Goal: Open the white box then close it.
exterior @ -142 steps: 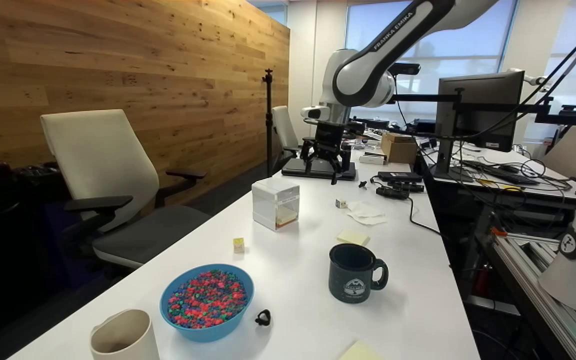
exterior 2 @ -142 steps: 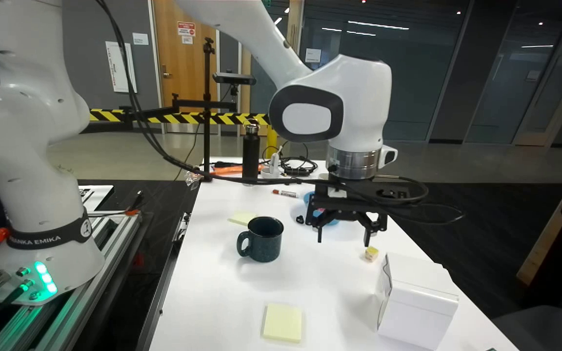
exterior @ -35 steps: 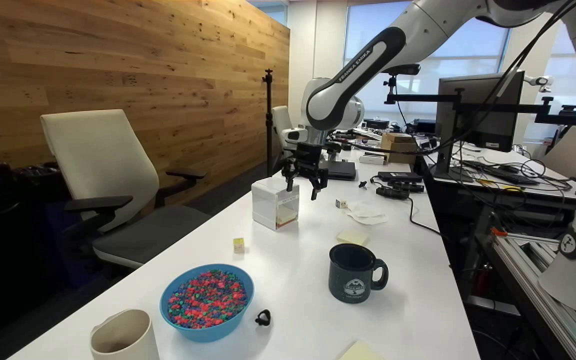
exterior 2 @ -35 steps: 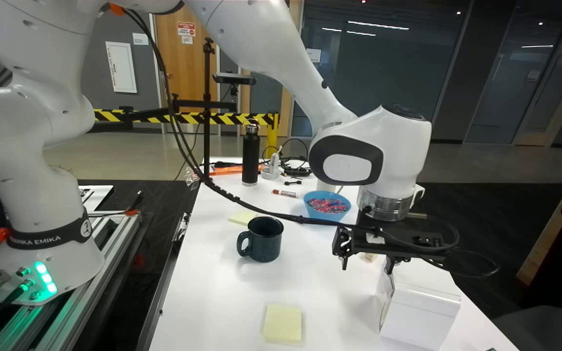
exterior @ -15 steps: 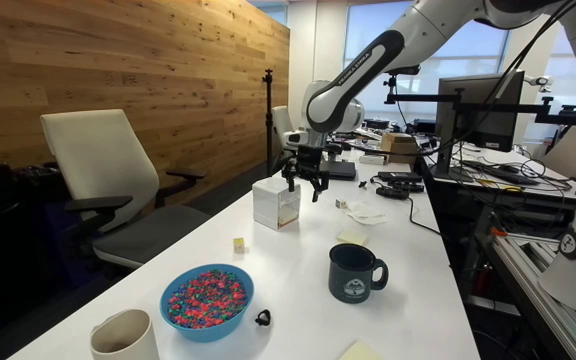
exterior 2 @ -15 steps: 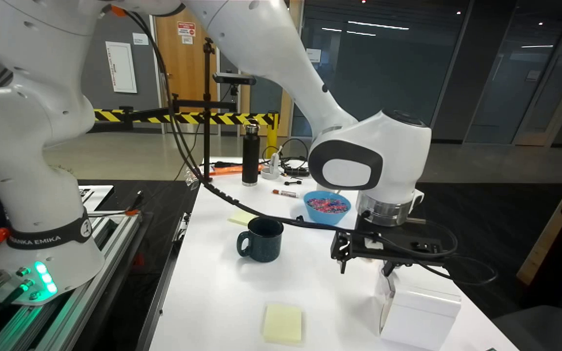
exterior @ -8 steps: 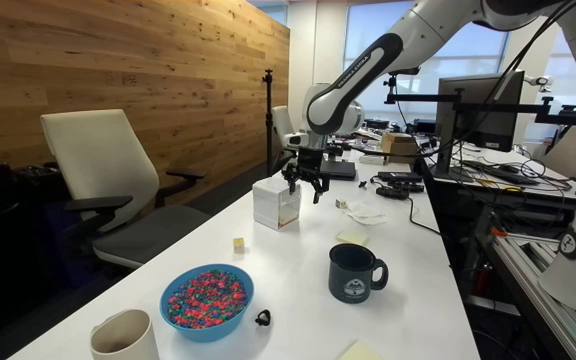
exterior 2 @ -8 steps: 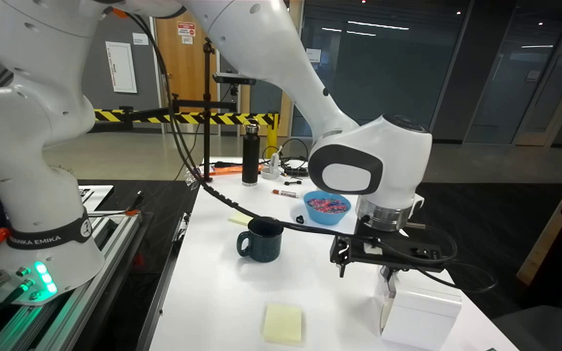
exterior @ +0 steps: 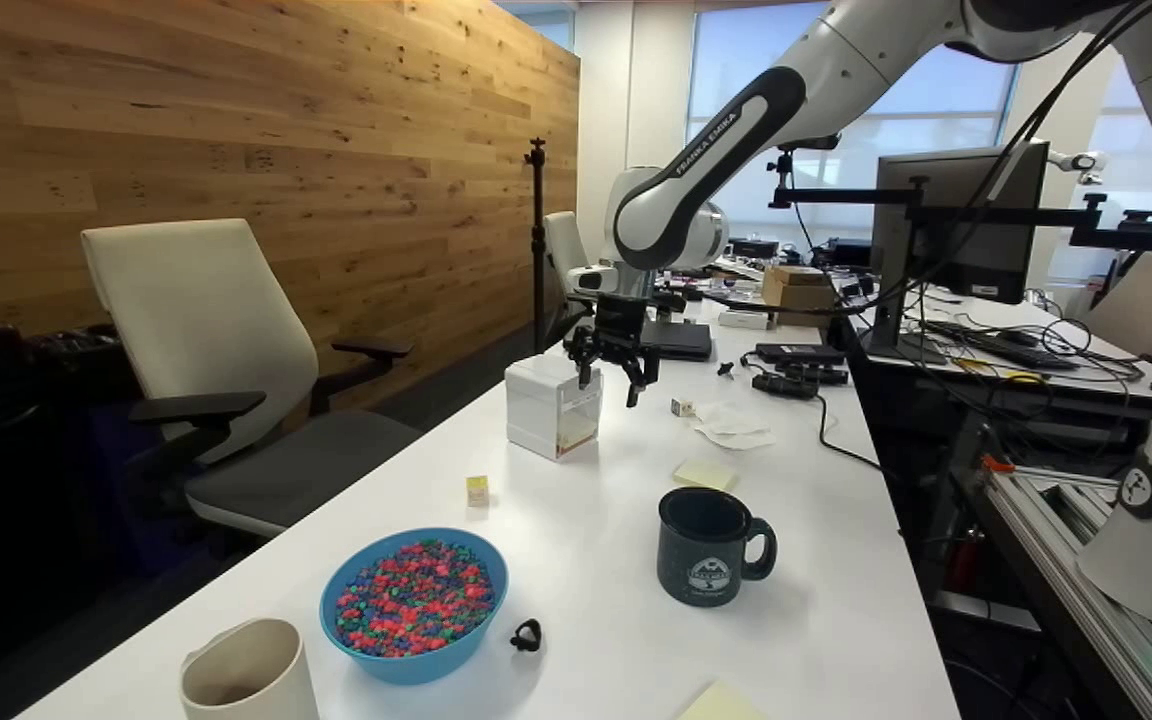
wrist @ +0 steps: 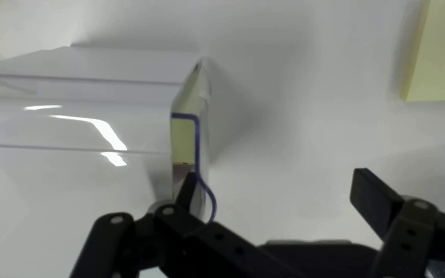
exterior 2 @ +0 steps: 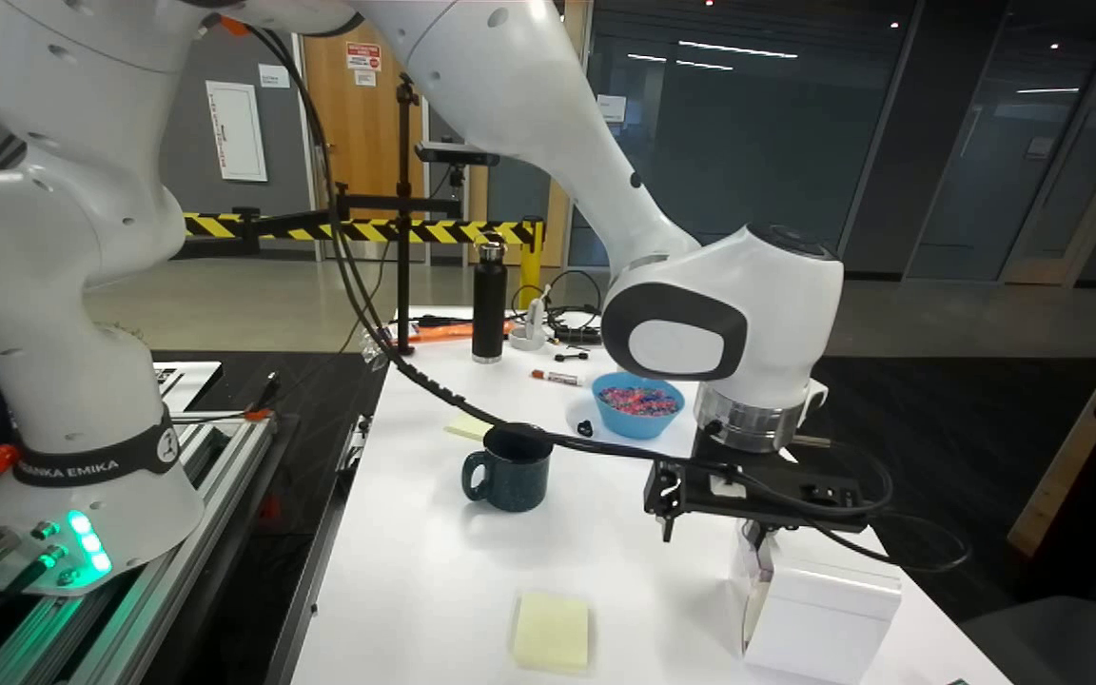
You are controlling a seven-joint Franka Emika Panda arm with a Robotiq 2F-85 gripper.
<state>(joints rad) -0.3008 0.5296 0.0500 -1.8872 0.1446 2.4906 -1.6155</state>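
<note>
In the wrist view, we see the white box (wrist: 72,181) on the left. The claw (wrist: 274,181) is spread wide, one finger (wrist: 186,192) at the box's right edge, the other over the table (wrist: 284,123).

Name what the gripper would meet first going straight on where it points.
Likely the white box: one finger of the gripper lines up with the box's open edge; the other hangs over the table. Depth there is unclear.

The table (exterior: 586,560) bears a white box (exterior: 548,410); mug (exterior: 701,555); bowl (exterior: 418,668); cup (exterior: 281,688).
</note>
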